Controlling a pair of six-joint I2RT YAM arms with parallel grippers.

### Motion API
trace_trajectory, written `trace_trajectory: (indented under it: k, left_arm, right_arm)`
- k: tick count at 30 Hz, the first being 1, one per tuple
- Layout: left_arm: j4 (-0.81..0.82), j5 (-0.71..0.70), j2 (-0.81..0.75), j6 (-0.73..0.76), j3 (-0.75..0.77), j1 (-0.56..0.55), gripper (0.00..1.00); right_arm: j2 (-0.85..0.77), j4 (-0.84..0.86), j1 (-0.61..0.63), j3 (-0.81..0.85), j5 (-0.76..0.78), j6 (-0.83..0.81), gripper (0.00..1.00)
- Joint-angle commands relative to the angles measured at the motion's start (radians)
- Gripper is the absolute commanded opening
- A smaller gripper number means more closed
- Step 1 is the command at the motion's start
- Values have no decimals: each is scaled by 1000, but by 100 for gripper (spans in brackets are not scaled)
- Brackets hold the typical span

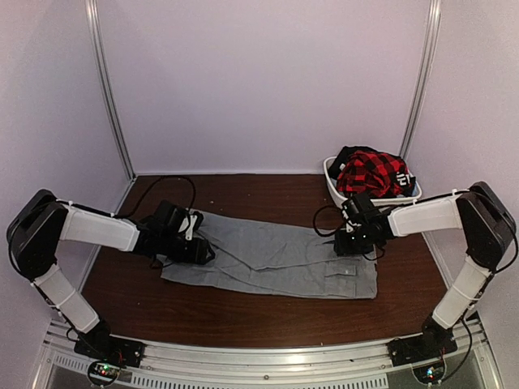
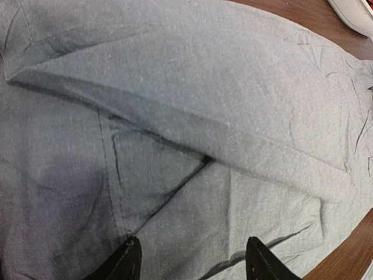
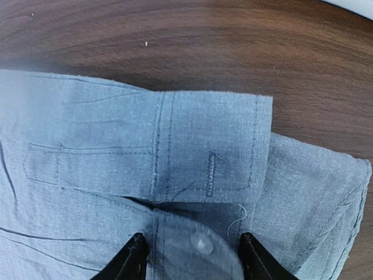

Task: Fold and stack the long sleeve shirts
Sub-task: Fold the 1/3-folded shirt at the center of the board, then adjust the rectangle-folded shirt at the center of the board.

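One light-grey long sleeve shirt (image 1: 276,258) lies spread flat across the brown table (image 1: 243,314). My left gripper (image 1: 207,251) sits low over its left end. In the left wrist view that gripper (image 2: 192,259) is open, its fingertips apart above folded grey cloth (image 2: 192,116) with nothing pinched. My right gripper (image 1: 345,243) is at the shirt's far right corner. In the right wrist view it (image 3: 192,256) stands open over a sleeve cuff (image 3: 210,151), and a cuff flap with a button (image 3: 202,244) lies between the tips. A red-and-black plaid shirt (image 1: 373,174) is heaped in the basket.
A white basket (image 1: 332,181) stands at the back right, close behind the right arm, and its corner shows in the left wrist view (image 2: 355,11). Pale walls with metal posts close in the table on three sides. Bare wood (image 3: 204,46) runs beyond the cuff.
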Motion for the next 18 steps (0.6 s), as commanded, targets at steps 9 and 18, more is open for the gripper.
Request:
trace_trajectory:
  k: [9, 18]
  left_arm:
    - [-48, 25, 79, -8, 13, 24, 61]
    - [-110, 24, 305, 87, 281, 109, 59]
  right_arm:
    - [-55, 52, 7, -162, 3, 48, 54]
    - [-176, 116, 115, -310, 12, 215, 55]
